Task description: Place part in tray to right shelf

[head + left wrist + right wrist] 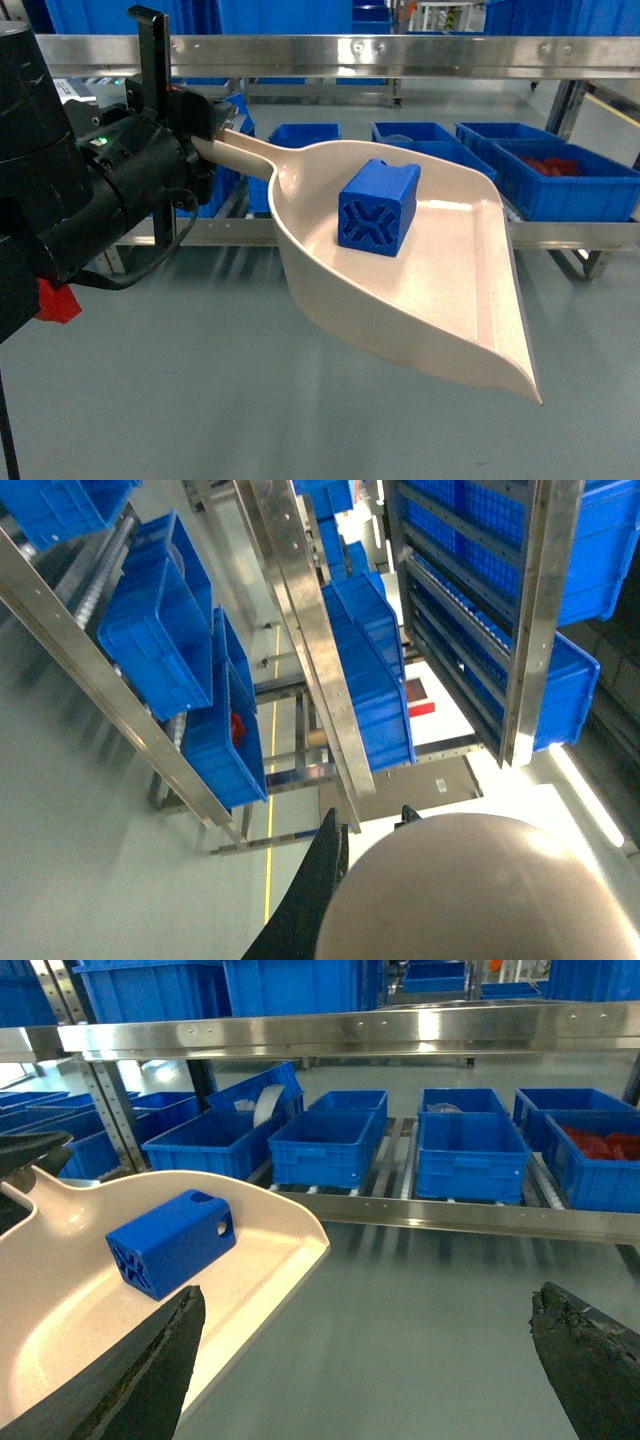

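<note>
The small bright-blue plastic block (378, 208) has an X-shaped ribbed recess on its near end and a notched top, and it rests inside the wide beige plastic dustpan-shaped tray (450, 300), near the back wall by the handle. The left gripper (195, 125) is clenched on that handle and holds the tray above the grey floor. The right gripper (365, 1360) hangs released, its dark fingers (150, 1370) spread wide. Behind stands the silver steel shelf (400, 50) with large blue open crates (560, 175).
</note>
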Available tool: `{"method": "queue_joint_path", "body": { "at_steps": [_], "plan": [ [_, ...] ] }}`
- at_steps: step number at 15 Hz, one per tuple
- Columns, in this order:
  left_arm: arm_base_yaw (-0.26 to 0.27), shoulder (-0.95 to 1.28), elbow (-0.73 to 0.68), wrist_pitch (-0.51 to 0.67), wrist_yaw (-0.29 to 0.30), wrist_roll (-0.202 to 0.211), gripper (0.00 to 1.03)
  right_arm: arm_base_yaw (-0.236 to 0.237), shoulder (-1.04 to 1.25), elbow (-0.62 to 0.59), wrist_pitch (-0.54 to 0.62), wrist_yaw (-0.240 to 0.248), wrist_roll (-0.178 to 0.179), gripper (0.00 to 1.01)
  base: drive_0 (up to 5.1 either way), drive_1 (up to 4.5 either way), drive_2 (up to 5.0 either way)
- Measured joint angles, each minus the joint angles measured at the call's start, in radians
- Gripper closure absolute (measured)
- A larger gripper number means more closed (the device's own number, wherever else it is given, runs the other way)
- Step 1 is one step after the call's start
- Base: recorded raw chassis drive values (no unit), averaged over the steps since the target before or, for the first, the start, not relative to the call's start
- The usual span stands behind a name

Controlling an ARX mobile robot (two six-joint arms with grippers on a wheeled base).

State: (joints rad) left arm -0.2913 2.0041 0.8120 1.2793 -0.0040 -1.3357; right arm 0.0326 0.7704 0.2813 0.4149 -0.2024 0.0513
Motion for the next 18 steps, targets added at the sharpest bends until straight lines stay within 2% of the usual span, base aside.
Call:
{"method": "queue_joint_path", "body": {
  "at_steps": [4, 18],
  "plan": [
    [-0.003, 0.000, 0.000, 0.000, 0.000, 0.000, 0.91, -0.001, 0.000, 0.000, 0.000, 0.001, 0.000, 0.03, -1.7, -1.68, -1.7],
    [-0.001, 0.000, 0.000, 0.000, 0.000, 0.000, 0.91, -0.001, 0.000, 0.000, 0.000, 0.001, 0.000, 0.03, 0.0, 0.00, 0.0]
  ]
}}
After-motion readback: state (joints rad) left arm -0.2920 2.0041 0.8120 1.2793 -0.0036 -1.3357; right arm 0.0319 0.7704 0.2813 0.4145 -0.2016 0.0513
